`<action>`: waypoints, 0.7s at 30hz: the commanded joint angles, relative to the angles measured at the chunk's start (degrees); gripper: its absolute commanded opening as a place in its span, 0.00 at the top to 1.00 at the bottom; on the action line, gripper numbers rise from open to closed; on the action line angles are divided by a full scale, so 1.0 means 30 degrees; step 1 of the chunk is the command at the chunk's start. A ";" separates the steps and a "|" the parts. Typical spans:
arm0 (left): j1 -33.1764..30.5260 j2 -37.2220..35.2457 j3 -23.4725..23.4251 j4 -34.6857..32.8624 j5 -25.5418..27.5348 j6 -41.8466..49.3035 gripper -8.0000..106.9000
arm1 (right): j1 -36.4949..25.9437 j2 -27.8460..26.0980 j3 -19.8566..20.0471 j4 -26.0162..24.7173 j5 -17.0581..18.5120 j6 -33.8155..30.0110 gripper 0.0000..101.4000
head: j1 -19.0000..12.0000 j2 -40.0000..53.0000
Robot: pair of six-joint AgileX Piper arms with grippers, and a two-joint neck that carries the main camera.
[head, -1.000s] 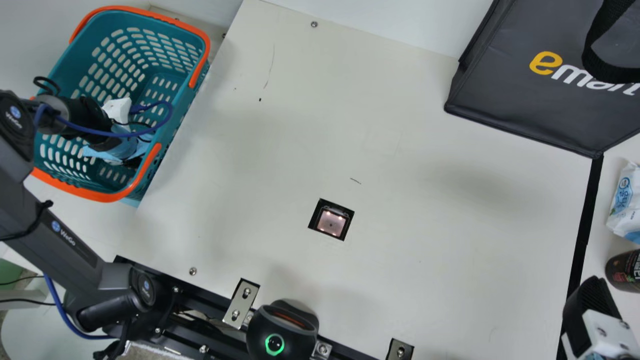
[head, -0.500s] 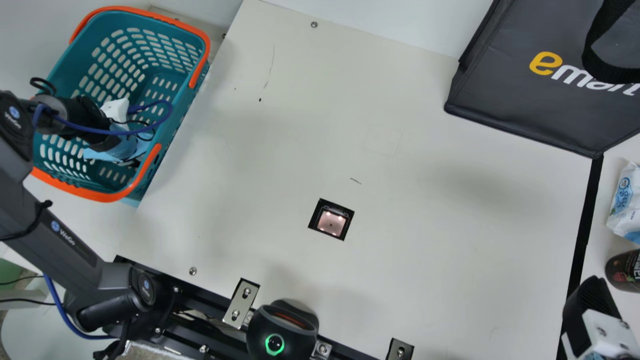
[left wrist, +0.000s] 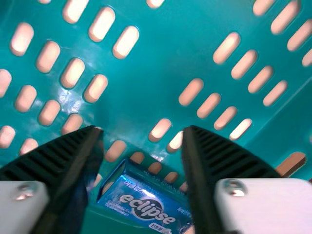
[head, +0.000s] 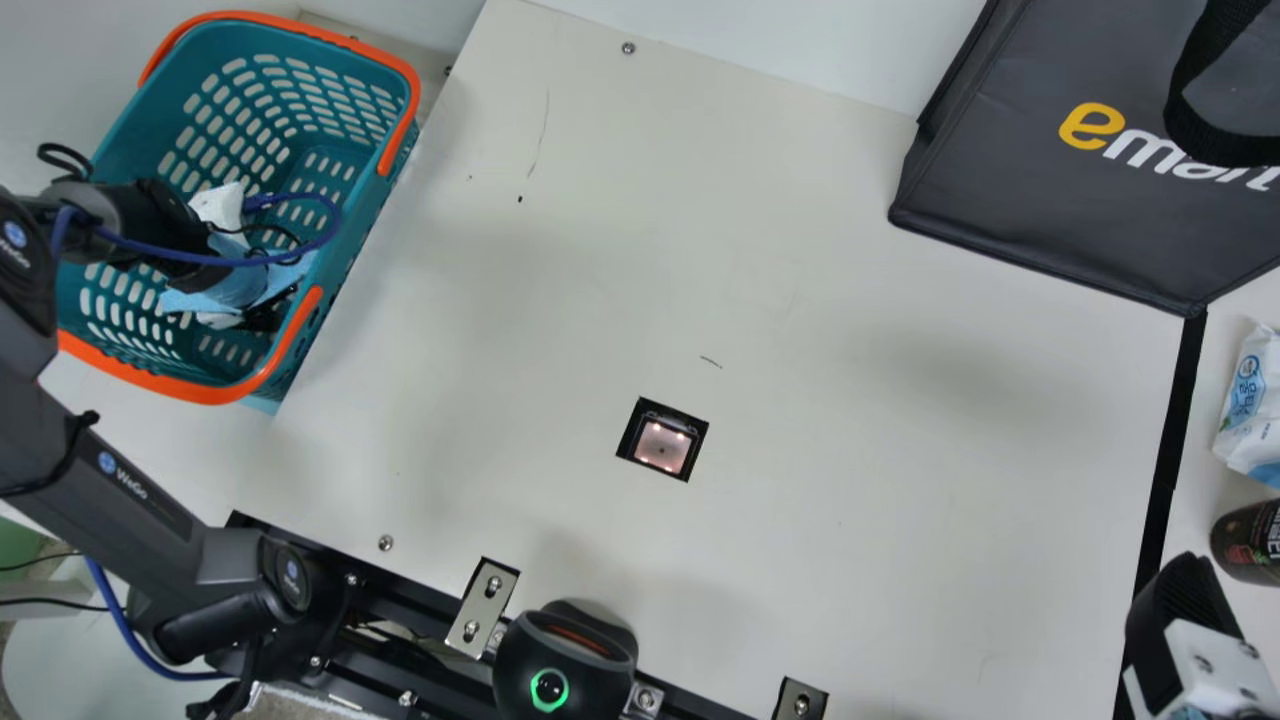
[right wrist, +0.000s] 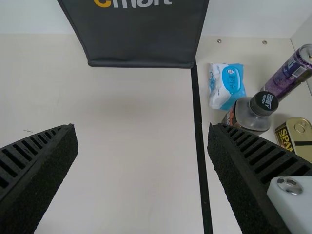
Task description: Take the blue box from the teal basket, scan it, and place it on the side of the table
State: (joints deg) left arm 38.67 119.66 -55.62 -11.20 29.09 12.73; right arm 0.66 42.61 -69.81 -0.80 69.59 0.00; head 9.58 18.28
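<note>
Left arm [head: 140,490] is stretching over to the teal basket [head: 372,215], its left gripper [head: 240,285] sitting down inside, between the walls. In the left wrist view the two ribbed black fingers are standing apart, spread, pinching nothing. The blue box [left wrist: 144,204] is lying low in the basket against the perforated teal plastic, tilted in that view, part of it showing in the gap between the fingers; whether a finger is touching it, I am not able to tell. A blue cable [head: 215,261] is looping from that arm over the basket, and an orange handle [head: 404,72] is running along the rim.

Right gripper [head: 1185,600]: hanging over the right side of the surface [head: 850,480], fingers spreading wide in its own wrist view, holding nothing.

Middle of the surface: a square scanner window [head: 662,446] is sitting in a cutout, small lights glowing inside. Near edge: a black rounded device [head: 565,655] is showing a green ring light.

Far right: a dark grey shopping bag [head: 1000,180] is standing on the surface. A black strip [head: 1160,500] is running from near its corner. Beyond the strip, a white-and-blue packet [right wrist: 226,85] is lying near a black-capped bottle [right wrist: 246,117]; a purple can [right wrist: 287,75] and a yellow-and-black tin [right wrist: 295,139] are resting close by.
</note>
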 commanded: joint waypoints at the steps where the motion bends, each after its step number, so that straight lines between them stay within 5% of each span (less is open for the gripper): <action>1: 0.0041 -0.0058 -0.0072 0.0203 0.0121 -0.0464 0.36 | 0.0000 0.0000 0.0000 0.0000 0.0000 0.0000 0.06 | -0.0553 0.0046; 8: 0.0225 -0.0110 -0.0264 0.1025 0.1060 -0.2854 0.16 | 0.0000 0.0000 0.0000 0.0000 0.0000 0.0000 0.06 | -0.0553 0.0046; 21: 0.0264 -0.0018 -0.0483 0.1700 0.2598 -0.7076 0.15 | 0.0000 0.0000 0.0000 0.0000 0.0000 0.0000 0.06 | -0.0553 0.0046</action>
State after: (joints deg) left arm 39.51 119.54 -57.06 -6.01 36.62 -7.28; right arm 0.66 42.61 -69.81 -0.80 69.59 0.00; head 9.58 18.19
